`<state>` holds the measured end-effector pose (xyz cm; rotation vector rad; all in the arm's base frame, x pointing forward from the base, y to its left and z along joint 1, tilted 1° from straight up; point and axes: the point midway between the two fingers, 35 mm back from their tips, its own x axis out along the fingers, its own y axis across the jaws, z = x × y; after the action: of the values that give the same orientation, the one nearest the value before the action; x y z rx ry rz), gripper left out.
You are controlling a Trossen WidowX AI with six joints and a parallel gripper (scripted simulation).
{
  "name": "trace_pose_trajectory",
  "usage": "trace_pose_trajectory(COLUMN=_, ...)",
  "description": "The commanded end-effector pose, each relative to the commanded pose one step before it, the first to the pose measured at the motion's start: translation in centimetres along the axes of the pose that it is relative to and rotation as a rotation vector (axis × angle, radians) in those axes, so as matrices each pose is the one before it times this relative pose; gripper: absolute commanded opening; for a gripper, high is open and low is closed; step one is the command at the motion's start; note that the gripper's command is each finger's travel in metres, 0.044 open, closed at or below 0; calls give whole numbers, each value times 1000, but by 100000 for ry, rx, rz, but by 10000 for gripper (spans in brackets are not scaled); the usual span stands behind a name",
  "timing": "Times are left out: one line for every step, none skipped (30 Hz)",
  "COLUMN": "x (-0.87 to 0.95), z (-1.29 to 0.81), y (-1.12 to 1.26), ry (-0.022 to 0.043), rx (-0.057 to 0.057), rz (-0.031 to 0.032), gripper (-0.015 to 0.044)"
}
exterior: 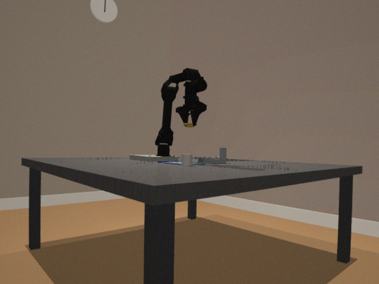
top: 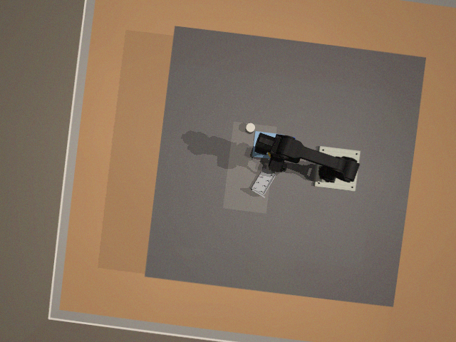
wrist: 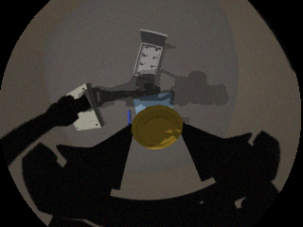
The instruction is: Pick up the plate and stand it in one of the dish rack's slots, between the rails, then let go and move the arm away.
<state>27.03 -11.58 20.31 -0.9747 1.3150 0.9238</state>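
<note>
The yellow plate (exterior: 189, 125) (wrist: 157, 127) is held nearly flat, high above the table. My gripper (exterior: 189, 123) (wrist: 156, 126) is shut on it, one finger at each side of its rim. In the top view the arm hides most of the plate. The grey dish rack (top: 263, 182) (exterior: 214, 160) (wrist: 149, 59) stands on the table, with short pegs in rows and a taller wall at one end. It is off to one side of the gripper, and its slots hold no plate.
A blue mat (top: 258, 135) (wrist: 153, 100) lies flat below the gripper. A white cylinder (top: 250, 127) (exterior: 186, 160) stands beside the mat's corner. A small dark blue thing (wrist: 129, 116) lies near the mat. The arm's pale base plate (top: 338, 149) (wrist: 90, 124) is on the table.
</note>
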Motion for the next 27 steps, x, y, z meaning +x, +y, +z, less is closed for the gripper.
trace_pose_trajectory(x=-92, z=481, y=347, ry=475, rx=-12732, rz=-412, gripper=0)
trace_pose_trajectory(x=1, z=155, y=45, ry=-16, rx=-3487, rz=0, gripper=0)
trace_pose_trajectory(x=1, z=156, y=41, ry=-16, rx=-3487, rz=-1, gripper=0)
trace_pose_trajectory(x=1, z=156, y=36, ry=-16, rx=-3487, rz=-1, gripper=0)
trace_pose_trajectory(x=2, z=157, y=32, ry=-16, rx=-3487, rz=-2, gripper=0)
trace_pose_trajectory(x=2, z=158, y=27, ry=-15, rx=-3487, rz=-2, gripper=0)
trace_pose_trajectory(x=2, z=158, y=22, ry=-15, rx=-3487, rz=-3, gripper=0)
trace_pose_trajectory(x=2, z=158, y=18, ry=-15, rx=-3487, rz=-3, gripper=0)
trace_pose_trajectory(x=2, z=158, y=13, ry=-15, rx=-3487, rz=-4, gripper=0)
trace_pose_trajectory(x=2, z=158, y=9, ry=-15, rx=-3487, rz=-4, gripper=0)
trace_pose_trajectory(x=3, z=158, y=4, ry=-15, rx=-3487, rz=-5, gripper=0)
trace_pose_trajectory(x=3, z=158, y=-1, ry=-15, rx=-3487, rz=-5, gripper=0)
trace_pose_trajectory(x=3, z=158, y=-5, ry=-14, rx=-3487, rz=-6, gripper=0)
trace_pose_trajectory(x=3, z=157, y=-10, ry=-14, rx=-3487, rz=-6, gripper=0)
trace_pose_trajectory(x=3, z=157, y=-14, ry=-14, rx=-3487, rz=-7, gripper=0)
trace_pose_trajectory(x=4, z=156, y=-19, ry=-14, rx=-3487, rz=-7, gripper=0)
trace_pose_trajectory(x=4, z=155, y=-23, ry=-14, rx=-3487, rz=-8, gripper=0)
trace_pose_trajectory(x=4, z=154, y=-27, ry=-13, rx=-3487, rz=-8, gripper=0)
trace_pose_trajectory(x=4, z=153, y=-32, ry=-13, rx=-3487, rz=-9, gripper=0)
trace_pose_trajectory(x=4, z=151, y=-36, ry=-13, rx=-3487, rz=-9, gripper=0)
trace_pose_trajectory(x=4, z=150, y=-40, ry=-12, rx=-3487, rz=-10, gripper=0)
trace_pose_trajectory(x=5, z=148, y=-44, ry=-12, rx=-3487, rz=-10, gripper=0)
trace_pose_trajectory(x=5, z=147, y=-49, ry=-12, rx=-3487, rz=-10, gripper=0)
trace_pose_trajectory(x=5, z=145, y=-53, ry=-11, rx=-3487, rz=-11, gripper=0)
trace_pose_trajectory(x=5, z=143, y=-57, ry=-11, rx=-3487, rz=-11, gripper=0)
trace_pose_trajectory(x=5, z=141, y=-61, ry=-11, rx=-3487, rz=-12, gripper=0)
trace_pose_trajectory(x=6, z=139, y=-65, ry=-10, rx=-3487, rz=-12, gripper=0)
